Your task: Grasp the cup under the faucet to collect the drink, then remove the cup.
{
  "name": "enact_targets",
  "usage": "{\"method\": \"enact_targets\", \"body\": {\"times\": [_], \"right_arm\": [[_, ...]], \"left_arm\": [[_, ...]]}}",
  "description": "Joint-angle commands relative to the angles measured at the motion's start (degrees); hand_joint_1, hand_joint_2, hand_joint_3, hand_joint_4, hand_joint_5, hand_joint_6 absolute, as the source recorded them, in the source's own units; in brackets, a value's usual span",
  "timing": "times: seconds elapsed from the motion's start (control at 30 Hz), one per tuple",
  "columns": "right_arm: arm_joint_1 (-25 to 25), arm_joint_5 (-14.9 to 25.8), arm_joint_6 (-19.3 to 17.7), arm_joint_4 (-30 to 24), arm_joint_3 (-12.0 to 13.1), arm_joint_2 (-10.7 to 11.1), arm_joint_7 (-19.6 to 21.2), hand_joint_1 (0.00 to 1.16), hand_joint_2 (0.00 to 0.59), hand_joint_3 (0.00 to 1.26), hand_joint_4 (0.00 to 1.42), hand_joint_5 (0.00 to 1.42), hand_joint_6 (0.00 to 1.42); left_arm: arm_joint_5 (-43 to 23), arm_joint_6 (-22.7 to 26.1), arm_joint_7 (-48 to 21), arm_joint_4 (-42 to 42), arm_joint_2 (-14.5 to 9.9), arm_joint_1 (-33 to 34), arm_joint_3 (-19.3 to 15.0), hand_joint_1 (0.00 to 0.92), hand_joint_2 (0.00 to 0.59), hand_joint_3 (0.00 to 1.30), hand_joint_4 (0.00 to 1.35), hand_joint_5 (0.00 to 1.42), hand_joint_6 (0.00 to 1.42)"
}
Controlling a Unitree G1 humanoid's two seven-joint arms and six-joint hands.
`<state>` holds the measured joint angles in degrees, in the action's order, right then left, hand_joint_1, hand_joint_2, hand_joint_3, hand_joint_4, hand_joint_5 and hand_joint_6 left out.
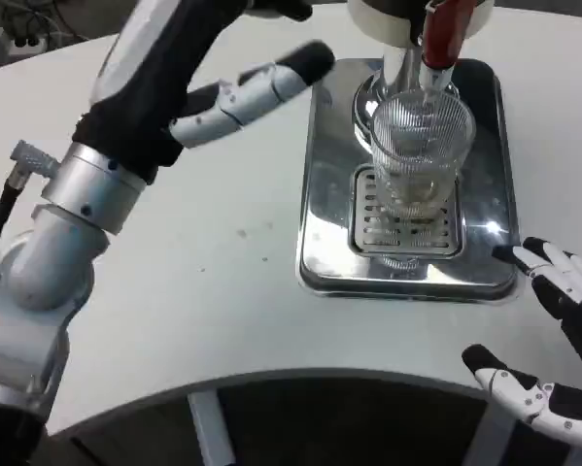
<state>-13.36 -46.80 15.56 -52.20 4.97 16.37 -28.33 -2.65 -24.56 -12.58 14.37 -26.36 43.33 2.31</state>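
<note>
The left hand (pixel 188 73) is raised above the table's (pixel 174 282) far left part, its silver forearm (pixel 48 262) rising from the near left edge. Its fingers (pixel 261 87) are stretched out and apart toward the tray, holding nothing and clear of the cup.

The steel drip tray (pixel 320 204) lies at the table's far middle, its near edge turned toward the robot. A slotted grate (pixel 373 228) sits in the tray's near half. The clear ribbed cup (pixel 419 155) stands upright on that grate, directly under the red faucet (pixel 438 39) and its metal column. Whether any drink is in the cup cannot be told through the glass.

The right hand (pixel 553 340) is held above the table's near right edge, just beside the tray's near right corner. Its fingers are spread and hold nothing.
</note>
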Motion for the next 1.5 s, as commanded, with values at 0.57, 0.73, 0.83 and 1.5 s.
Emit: {"method": "enact_targets", "body": {"times": [0.57,0.73,0.83,1.5], "right_arm": [[-1.7,0.4,-0.7,-2.9,-0.3,-0.5,1.0,0.44,0.358,0.12,0.0,0.0,0.0],[-2.2,0.3,-0.8,-3.6,-0.3,-0.6,1.4,0.44,0.358,0.12,0.0,0.0,0.0],[-2.5,0.5,-0.7,-3.8,0.0,-0.6,1.5,0.44,0.358,0.12,0.0,0.0,0.0],[-3.7,2.1,-0.8,-4.4,1.6,-0.6,1.9,0.44,0.358,0.12,0.0,0.0,0.0]], "left_arm": [[-15.0,28.4,-20.0,-6.3,1.8,12.8,-3.1,0.0,0.136,0.2,0.15,0.28,0.23],[-13.3,29.5,-21.2,-3.2,2.7,15.9,-2.6,0.0,0.138,0.19,0.13,0.26,0.23],[-11.4,28.6,-21.8,0.6,3.4,18.3,-1.7,0.0,0.137,0.19,0.13,0.26,0.22],[-5.5,23.0,-26.7,12.5,7.6,23.4,1.4,0.0,0.138,0.2,0.15,0.27,0.24]]}}
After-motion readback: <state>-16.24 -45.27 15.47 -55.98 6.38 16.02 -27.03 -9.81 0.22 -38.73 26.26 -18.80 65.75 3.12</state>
